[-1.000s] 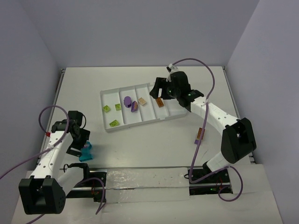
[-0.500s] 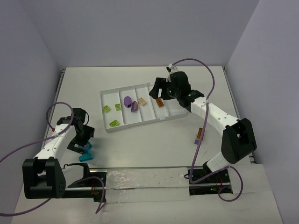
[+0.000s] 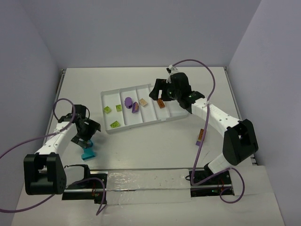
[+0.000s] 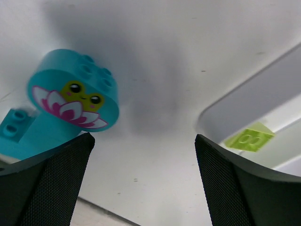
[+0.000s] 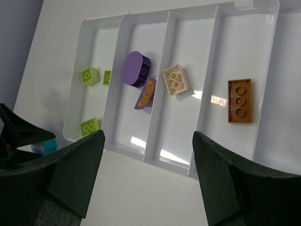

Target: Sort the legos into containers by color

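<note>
The white tray (image 3: 109, 129) has parallel compartments. They hold three lime legos (image 3: 114, 125), a purple brick (image 3: 128, 102) with a purple printed piece (image 3: 135, 108), a tan brick (image 3: 142, 102) and an orange-brown plate (image 3: 161, 103). A teal rounded brick (image 3: 87, 151) with a frog picture (image 4: 70, 89) lies on the table left of the tray, with a second teal piece (image 4: 14, 129) against it. My left gripper (image 3: 86, 133) (image 4: 141, 188) is open and empty, just beyond the teal brick. My right gripper (image 3: 157, 94) (image 5: 148, 179) is open and empty above the tray (image 5: 155, 141).
A small brown and purple item (image 3: 201, 136) lies on the table by the right arm's cable. Purple cables loop beside both arms. The tray's near left corner (image 4: 221, 117) with a lime lego (image 4: 249, 139) is close to my left gripper.
My left gripper has moved off the teal brick, away from the near edge toward the tray, leaving the brick on the table. The right arm has barely moved.
</note>
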Robot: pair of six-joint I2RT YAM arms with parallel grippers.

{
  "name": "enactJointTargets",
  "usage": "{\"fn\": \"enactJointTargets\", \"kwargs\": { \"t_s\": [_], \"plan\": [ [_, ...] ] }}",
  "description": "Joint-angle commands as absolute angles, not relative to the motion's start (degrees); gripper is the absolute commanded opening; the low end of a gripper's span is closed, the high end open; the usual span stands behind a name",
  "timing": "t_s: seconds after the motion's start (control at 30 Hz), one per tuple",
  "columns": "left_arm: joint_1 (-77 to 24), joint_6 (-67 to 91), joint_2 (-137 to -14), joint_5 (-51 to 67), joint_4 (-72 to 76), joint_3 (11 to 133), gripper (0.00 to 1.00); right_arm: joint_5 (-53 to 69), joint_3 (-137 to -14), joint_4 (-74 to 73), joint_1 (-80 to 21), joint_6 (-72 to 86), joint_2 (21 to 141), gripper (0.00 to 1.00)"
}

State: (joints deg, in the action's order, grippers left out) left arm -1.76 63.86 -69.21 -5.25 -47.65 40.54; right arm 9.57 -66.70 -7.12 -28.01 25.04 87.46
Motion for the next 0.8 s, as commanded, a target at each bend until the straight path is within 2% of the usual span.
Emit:
{"fn": "enactJointTargets", "kwargs": {
  "t_s": [0.0,0.23,0.43,0.77],
  "plan": [
    [-1.6,60.6,-67.5,-6.8,-43.9,43.9,0.97,8.6,-67.4,-5.9,-29.0,25.1,84.7,0.83],
    [-1.6,62.2,-57.7,-17.1,-53.3,44.7,0.99,8.6,-67.9,-5.8,-29.5,25.4,85.1,0.83],
    [-1.6,68.0,-62.8,-18.6,-57.7,44.5,0.99,8.8,-68.6,-6.0,-30.2,25.3,85.3,0.83],
    [-1.6,67.2,-69.5,-15.8,-48.6,38.5,0.99,8.1,-67.9,-6.2,-30.2,25.0,84.4,0.83]
  ]
}}
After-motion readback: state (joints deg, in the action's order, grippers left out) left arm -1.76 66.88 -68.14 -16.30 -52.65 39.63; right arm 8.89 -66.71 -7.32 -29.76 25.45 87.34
